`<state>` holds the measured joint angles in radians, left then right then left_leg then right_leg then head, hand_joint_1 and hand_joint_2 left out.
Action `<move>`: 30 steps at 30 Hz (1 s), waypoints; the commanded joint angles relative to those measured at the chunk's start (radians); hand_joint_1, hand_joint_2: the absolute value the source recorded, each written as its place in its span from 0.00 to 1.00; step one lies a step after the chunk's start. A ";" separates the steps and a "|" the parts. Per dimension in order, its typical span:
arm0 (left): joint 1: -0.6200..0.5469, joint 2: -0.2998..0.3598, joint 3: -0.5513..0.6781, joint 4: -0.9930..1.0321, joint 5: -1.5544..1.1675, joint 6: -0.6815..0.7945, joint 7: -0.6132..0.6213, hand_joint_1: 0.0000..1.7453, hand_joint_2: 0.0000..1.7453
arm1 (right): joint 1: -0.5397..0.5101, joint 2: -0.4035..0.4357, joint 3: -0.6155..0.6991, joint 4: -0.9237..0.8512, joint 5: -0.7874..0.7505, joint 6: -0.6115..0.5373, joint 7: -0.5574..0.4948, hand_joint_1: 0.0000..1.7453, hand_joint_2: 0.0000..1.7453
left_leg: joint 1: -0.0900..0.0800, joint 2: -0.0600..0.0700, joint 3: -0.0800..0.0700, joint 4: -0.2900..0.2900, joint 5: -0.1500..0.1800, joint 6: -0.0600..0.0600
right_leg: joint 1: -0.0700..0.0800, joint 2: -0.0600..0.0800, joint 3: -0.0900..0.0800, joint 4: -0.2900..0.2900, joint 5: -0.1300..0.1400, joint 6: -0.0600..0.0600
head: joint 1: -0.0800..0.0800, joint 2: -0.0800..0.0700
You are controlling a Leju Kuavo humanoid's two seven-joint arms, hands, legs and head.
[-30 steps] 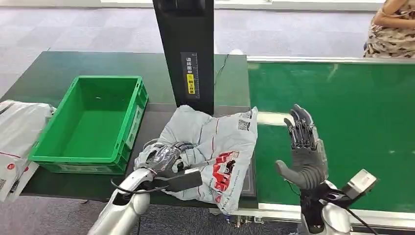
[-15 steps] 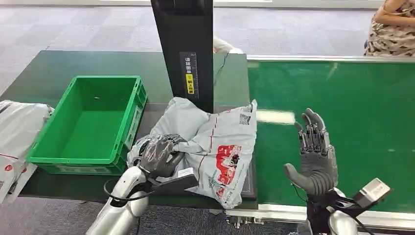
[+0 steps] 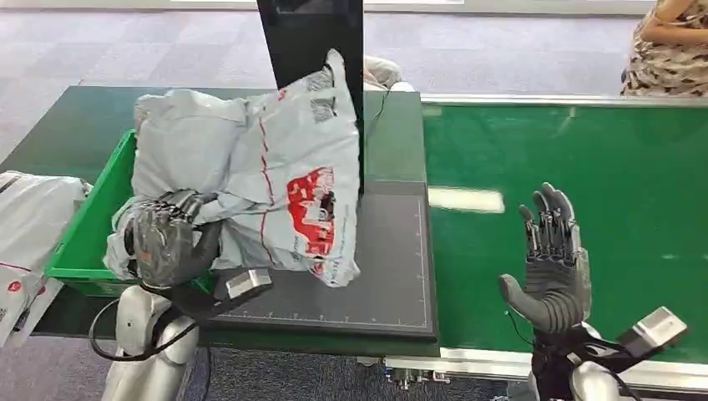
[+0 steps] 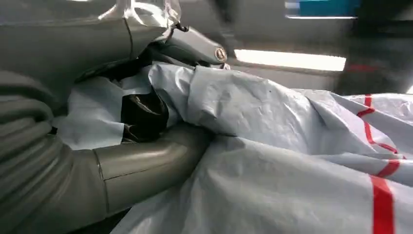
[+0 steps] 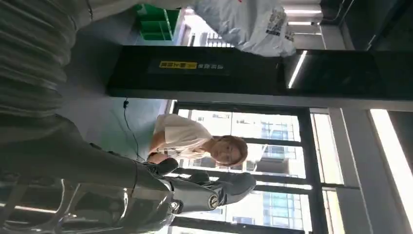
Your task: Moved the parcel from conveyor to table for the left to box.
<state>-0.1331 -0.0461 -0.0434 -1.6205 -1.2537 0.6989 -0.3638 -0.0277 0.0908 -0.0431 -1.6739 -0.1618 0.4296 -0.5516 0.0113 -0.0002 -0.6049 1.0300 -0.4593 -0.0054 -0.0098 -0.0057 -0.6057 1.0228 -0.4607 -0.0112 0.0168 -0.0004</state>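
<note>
Gripping a bunched lower corner of the grey parcel (image 3: 250,180), the left hand (image 3: 167,242) holds it lifted off the worktop (image 3: 67,125), its dark fingers (image 3: 179,205) wrapped tight into the crumpled plastic. The parcel is a soft grey mailing bag with red printing on its face; it hangs upright and slightly tilted, its upper edge reaching up in front of the black upright column (image 3: 313,33). Its left part stands over the near right side of the green crate (image 3: 83,242), while its lower right corner dangles above the dark scale mat (image 3: 384,259), not clearly touching it. In the left wrist view the same bag (image 4: 272,146) fills the space beside the grey thumb (image 4: 146,161), which presses into the film along with the dark fingers (image 4: 143,112), red stripes showing along one side.

The right hand (image 3: 551,267) is raised over the green conveyor belt (image 3: 601,167), palm turned inward, fingers apart and straight, holding nothing. It is well apart from the parcel, with the mat between them.

A second pale bag (image 3: 29,225) lies at the far left edge of the worktop, just beside the crate. A person in patterned clothing (image 3: 668,50) sits at the far right end of the belt. The right wrist view shows another person in a white top (image 5: 185,136) near large windows, and the column (image 5: 234,73) with its yellow label.
</note>
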 commanded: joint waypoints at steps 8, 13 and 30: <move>-0.097 0.005 0.395 0.354 0.047 -0.168 0.385 1.00 1.00 | -0.041 0.041 -0.033 0.039 0.022 0.014 0.007 0.00 1.00 | 0.000 0.001 0.004 -0.002 0.000 0.000 | 0.000 0.002 0.003 -0.002 0.000 0.000 | 0.000 0.000; -0.143 0.036 0.401 0.508 -0.032 -0.189 0.441 1.00 1.00 | -0.052 0.043 -0.021 0.054 0.029 0.023 0.009 0.00 1.00 | 0.000 0.001 0.002 -0.002 0.001 0.000 | 0.000 0.001 0.002 -0.002 0.000 0.000 | 0.000 0.000; -0.258 0.055 0.389 0.531 0.024 -0.001 0.183 0.00 1.00 | -0.063 0.022 0.010 0.051 -0.001 0.001 0.022 0.00 1.00 | 0.001 0.000 0.003 -0.003 0.003 -0.002 | 0.001 0.001 0.002 -0.002 0.002 -0.001 | 0.000 0.000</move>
<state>-0.3770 0.0484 0.3136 -1.0170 -1.3044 0.6678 -0.0040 -0.0670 0.1186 -0.0439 -1.6739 -0.1473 0.4471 -0.5329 0.0123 0.0003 -0.6032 1.0295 -0.4570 -0.0087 -0.0096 -0.0049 -0.6056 1.0242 -0.4596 -0.0129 0.0172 -0.0004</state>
